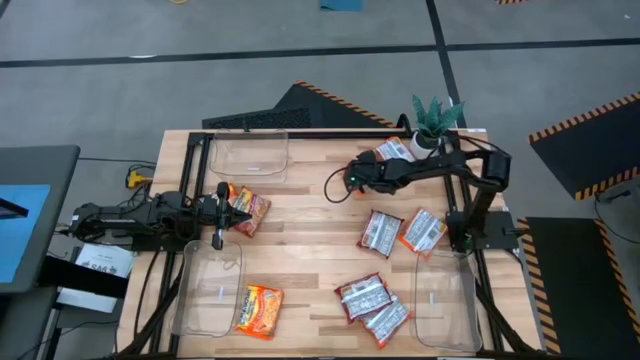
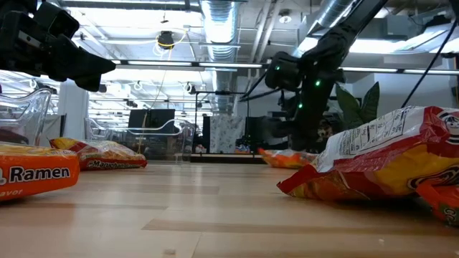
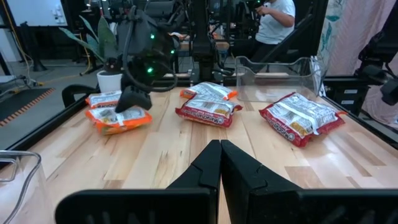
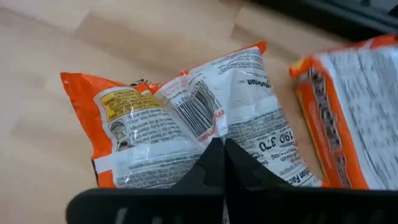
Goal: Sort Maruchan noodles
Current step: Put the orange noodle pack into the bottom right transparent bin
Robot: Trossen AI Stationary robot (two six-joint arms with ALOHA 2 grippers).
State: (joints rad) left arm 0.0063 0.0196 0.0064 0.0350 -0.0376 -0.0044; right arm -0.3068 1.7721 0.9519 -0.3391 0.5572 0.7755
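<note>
While right hand (image 4: 221,149) grips a noodle packet, left hand hovers pinched empty.

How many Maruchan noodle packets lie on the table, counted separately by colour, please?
Orange-yellow packets: 2
Silver-white packets: 6, the last two close together by the potted plant
Total: 8

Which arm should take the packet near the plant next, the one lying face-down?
The right. Its hand holds the packet beside that face-down one, fingers together, so it must open first. The left hand sits across the table by the packets at the left edge, also closed.
</note>
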